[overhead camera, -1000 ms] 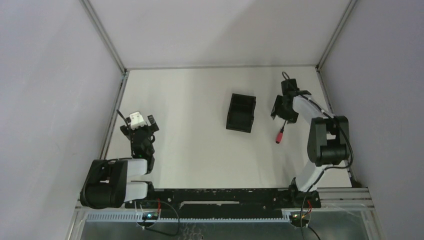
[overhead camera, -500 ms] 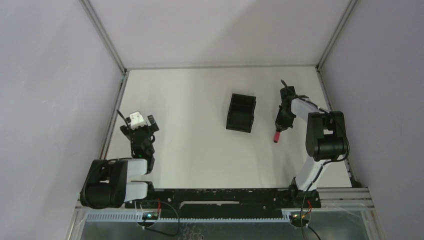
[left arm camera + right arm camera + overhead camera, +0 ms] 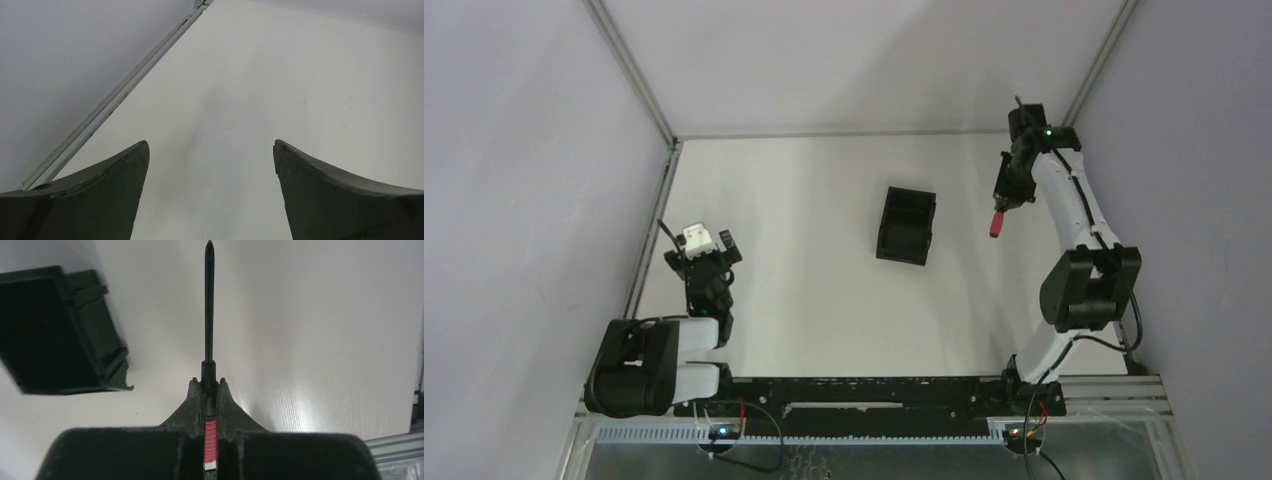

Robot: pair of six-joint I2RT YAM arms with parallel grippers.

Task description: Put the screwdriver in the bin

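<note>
Right wrist view: screwdriver [image 3: 209, 340] pinched at its red handle by the right tool [image 3: 209, 390], thin black shaft sticking straight out past the fingertips. Bin [image 3: 95, 335] sits left of the shaft, apart from it, open top showing. Top external adds what the wrist view cannot: the red handle end pokes out on the near side of that tool, well right of the bin. I read the left tool [image 3: 211, 150] as spread wide over the white surface [image 3: 300, 75].
</note>
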